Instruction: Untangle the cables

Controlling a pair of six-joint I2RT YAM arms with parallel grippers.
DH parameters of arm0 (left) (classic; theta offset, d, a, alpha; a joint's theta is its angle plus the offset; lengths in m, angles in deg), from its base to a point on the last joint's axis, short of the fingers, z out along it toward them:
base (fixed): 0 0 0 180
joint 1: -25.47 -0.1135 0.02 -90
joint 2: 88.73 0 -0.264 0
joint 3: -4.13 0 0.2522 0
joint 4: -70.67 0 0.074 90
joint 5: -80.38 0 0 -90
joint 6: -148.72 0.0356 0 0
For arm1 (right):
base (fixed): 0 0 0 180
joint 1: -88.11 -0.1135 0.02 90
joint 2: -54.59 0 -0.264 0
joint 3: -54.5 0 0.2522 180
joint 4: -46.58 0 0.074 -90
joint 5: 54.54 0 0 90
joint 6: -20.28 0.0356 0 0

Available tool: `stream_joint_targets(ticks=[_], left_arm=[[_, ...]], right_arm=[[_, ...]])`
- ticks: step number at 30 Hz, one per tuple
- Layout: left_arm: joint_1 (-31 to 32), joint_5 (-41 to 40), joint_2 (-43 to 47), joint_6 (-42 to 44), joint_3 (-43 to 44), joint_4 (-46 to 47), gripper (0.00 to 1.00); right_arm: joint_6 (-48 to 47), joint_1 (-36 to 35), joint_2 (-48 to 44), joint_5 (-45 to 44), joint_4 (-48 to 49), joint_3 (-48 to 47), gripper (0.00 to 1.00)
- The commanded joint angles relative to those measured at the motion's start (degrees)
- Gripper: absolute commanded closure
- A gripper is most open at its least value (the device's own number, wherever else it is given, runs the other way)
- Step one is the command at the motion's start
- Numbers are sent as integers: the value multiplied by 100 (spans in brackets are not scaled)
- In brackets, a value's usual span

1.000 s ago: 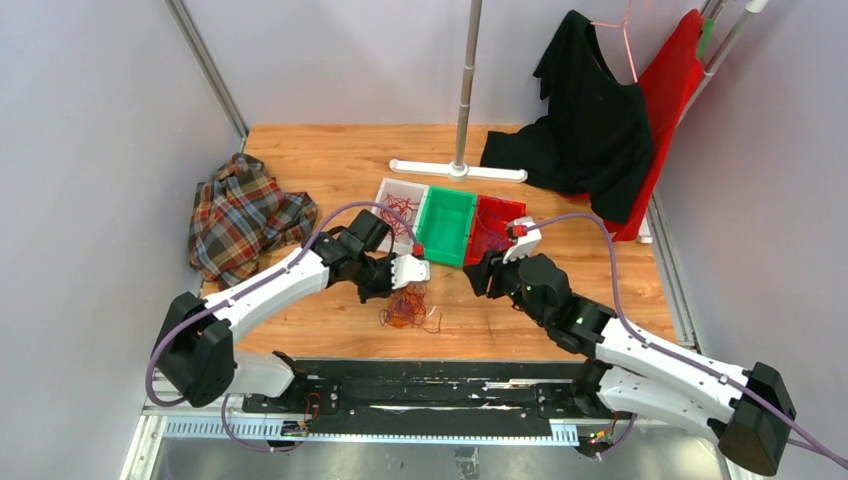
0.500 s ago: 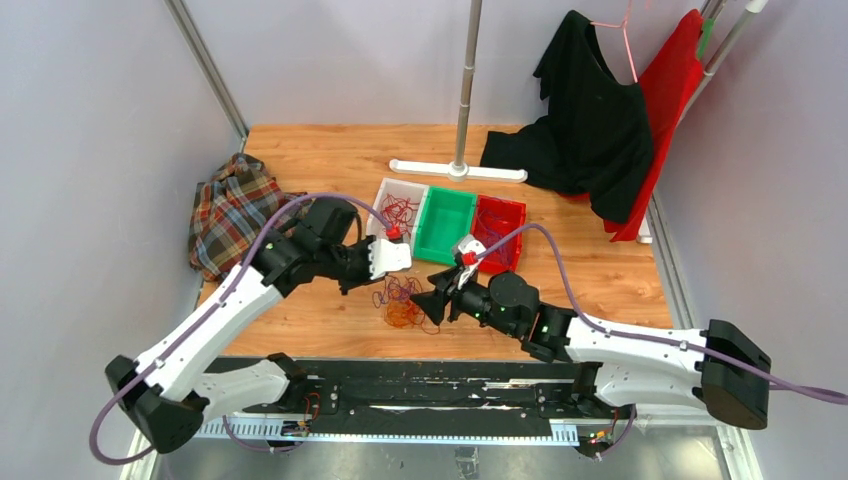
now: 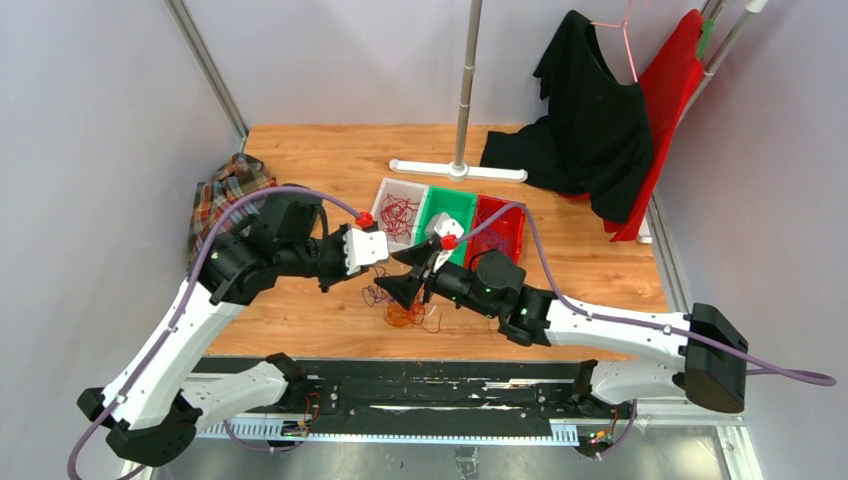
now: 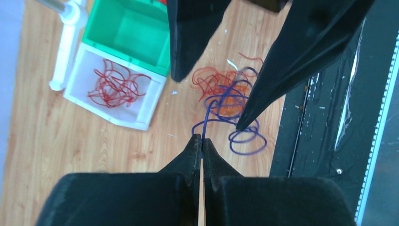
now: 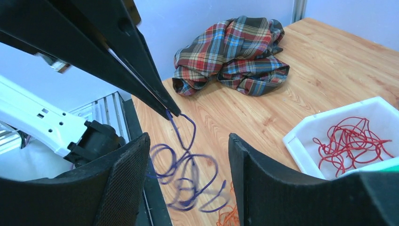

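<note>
On the near side of the white bin (image 4: 146, 101) the cables (image 3: 405, 313) were found clumped on the bench (image 3: 310, 160), one purple strand (image 4: 225, 101) clamped in the left jaws, the right jaws parted beside it, and, light, limp and springy, it was judged best taken near a free end.

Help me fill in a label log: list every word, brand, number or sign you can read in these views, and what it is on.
None: no text can be read in any view.
The white bin, green bin and red bin show plain walls, no label.
The purple cable, pinched in the left gripper, shows no print.
</note>
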Motion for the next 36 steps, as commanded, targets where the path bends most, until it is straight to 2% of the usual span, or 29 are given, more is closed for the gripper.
stream_joint_targets(ticks=[1, 5, 9, 16, 18, 23, 28, 30, 34, 36], left_arm=[[36, 217, 116, -174, 543, -223, 100], [28, 154, 137, -398, 858, -316, 100], [30, 294, 329, -364, 924, -445, 100], [32, 252, 385, -121, 1368, -685, 100], [29, 160, 376, -23, 1540, -683, 100], [29, -9, 304, 139, 1514, -676, 100], [30, 443, 262, 59, 1382, -673, 99], [27, 592, 220, 33, 1478, -674, 99], [36, 746, 165, 12, 1599, -676, 99], [29, 738, 152, 24, 1618, -674, 99]], right_arm=[[-262, -81, 405, -19, 92, -405, 38], [-251, -64, 719, -619, 546, -383, 42], [-317, -54, 974, -748, 678, -458, 46], [-245, -54, 1273, -770, 948, -377, 47], [-278, -54, 1147, -687, 915, -300, 46], [-408, -13, 437, -161, 402, -284, 36], [-491, -6, 71, 576, -145, -622, 37], [-519, -1, 77, 814, -397, -803, 43], [-643, -1, 112, 873, -767, -1075, 66], [-766, -2, 113, 953, -1039, -1233, 71]])
